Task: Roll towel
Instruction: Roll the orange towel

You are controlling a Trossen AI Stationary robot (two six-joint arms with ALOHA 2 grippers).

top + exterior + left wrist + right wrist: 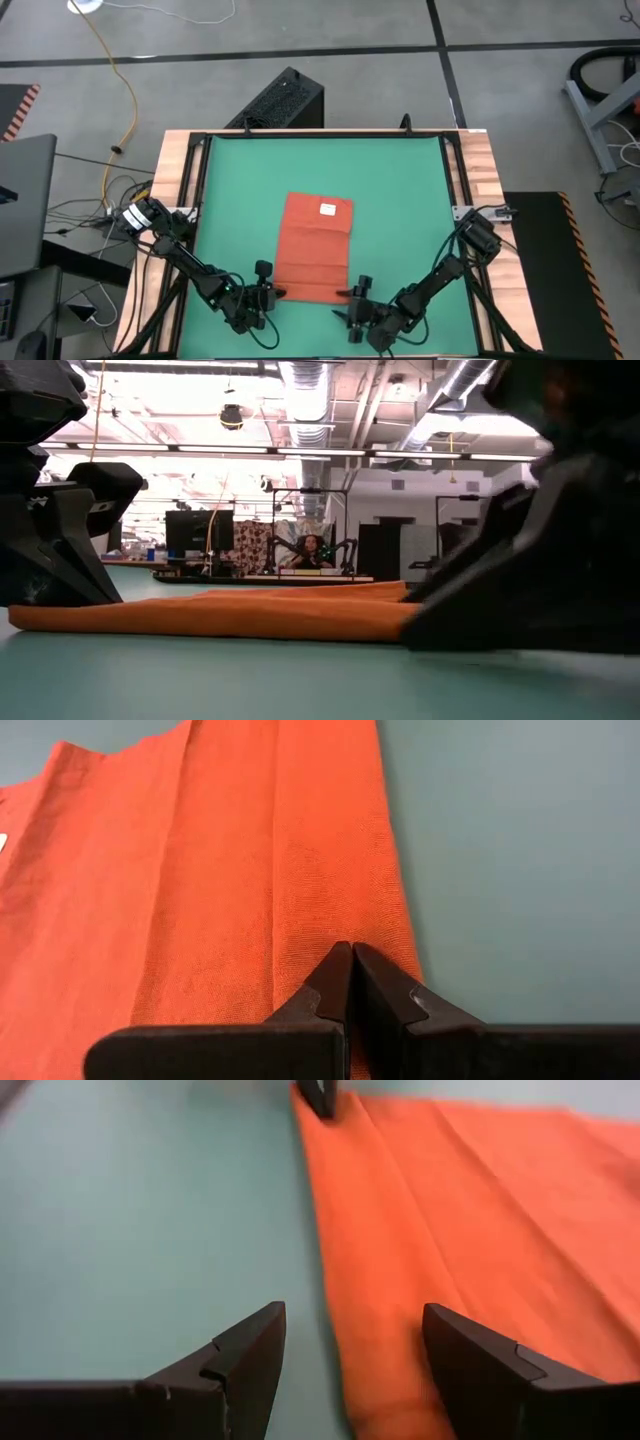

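Both grippers sit at the near edge of the towel (317, 247), which lies flat mid-mat. Left gripper (351, 958) has its fingers pressed together at the near-left corner, seemingly pinching the hem; right gripper (350, 1345) stands spread, straddling the near-right corner. To roll cleanly, the right should probably pinch too, then both turn evenly toward the far edge. Count: one towel, one green mat (400, 180), two arms.
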